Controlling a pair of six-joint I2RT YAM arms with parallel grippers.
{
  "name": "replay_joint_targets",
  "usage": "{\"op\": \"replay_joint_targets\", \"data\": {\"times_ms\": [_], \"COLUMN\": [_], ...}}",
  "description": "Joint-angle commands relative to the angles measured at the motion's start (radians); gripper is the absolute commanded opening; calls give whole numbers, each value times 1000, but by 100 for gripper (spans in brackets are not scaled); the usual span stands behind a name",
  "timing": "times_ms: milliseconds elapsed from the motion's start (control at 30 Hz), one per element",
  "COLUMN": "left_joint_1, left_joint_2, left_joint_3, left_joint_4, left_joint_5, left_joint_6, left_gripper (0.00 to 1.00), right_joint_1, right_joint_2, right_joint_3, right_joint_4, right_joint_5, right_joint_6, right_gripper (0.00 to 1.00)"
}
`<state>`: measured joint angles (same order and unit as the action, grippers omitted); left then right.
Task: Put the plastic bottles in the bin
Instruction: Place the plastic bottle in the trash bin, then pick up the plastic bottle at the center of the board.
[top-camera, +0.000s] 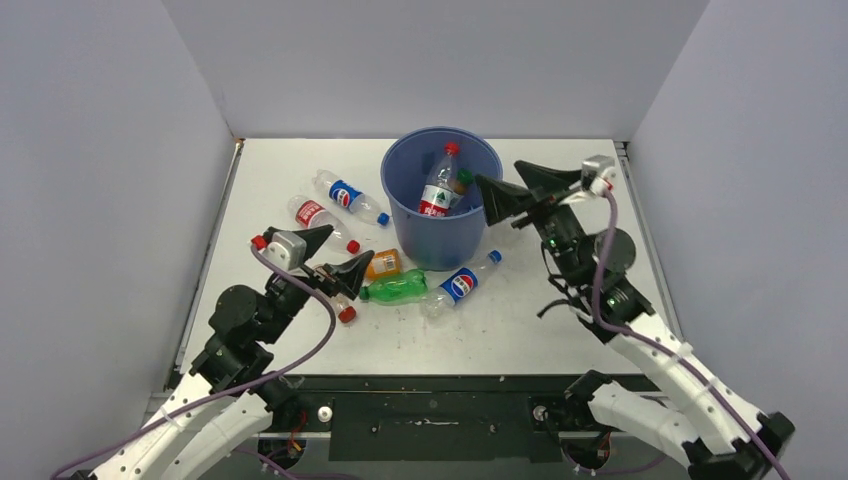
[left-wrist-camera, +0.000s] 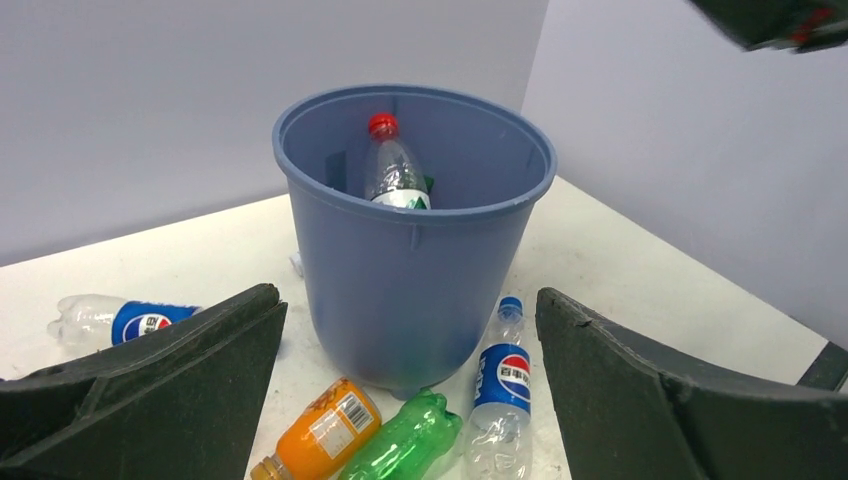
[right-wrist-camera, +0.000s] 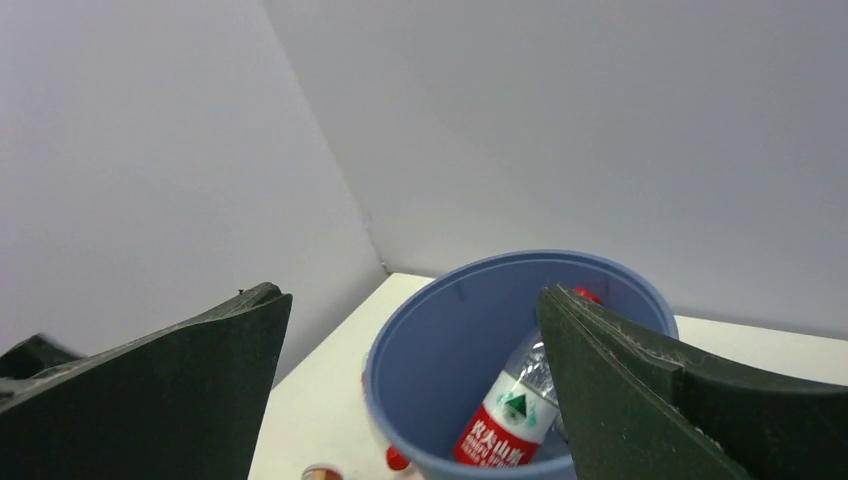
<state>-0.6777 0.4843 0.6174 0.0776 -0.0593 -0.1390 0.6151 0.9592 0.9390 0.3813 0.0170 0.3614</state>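
The left hand is the nearer one to the bottles left on the bench. The green bottle lies just beyond its fingertips, toward the bin, with the orange bottle close against it (touching or not, I cannot tell). The green bottle's long axis runs left to right across the bench, roughly crosswise to the hand's reach. That hand hangs well above the bench and tilted forward, its jaws spread wide and empty. The right hand hovers at the bin's right rim, jaws wide apart and holding nothing. A red-capped bottle leans inside the bin. A blue-labelled bottle lies just right of the green one.
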Motion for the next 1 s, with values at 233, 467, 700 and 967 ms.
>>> {"op": "replay_joint_targets", "data": {"times_ms": [233, 467, 700, 967], "left_joint_1": [-61, -64, -66, -103], "left_joint_2": [115, 124, 143, 126], "left_joint_3": [77, 76, 88, 94], "left_joint_4": [-122, -137, -154, -168], "left_joint_5": [-131, -177, -174, -190], "left_joint_6": [45, 40, 39, 44], "left_gripper": [96, 96, 96, 96], "right_joint_1": [17, -6, -94, -341], "right_joint_2": [-464, -421, -161, 209], "right_joint_3": [-373, -445, -359, -262], "right_joint_4": [-443, -512, -294, -127], "right_joint_5": [276, 447, 479, 270], "right_joint_6": [180, 241, 204, 257], "right_gripper": [100, 100, 99, 87]}}
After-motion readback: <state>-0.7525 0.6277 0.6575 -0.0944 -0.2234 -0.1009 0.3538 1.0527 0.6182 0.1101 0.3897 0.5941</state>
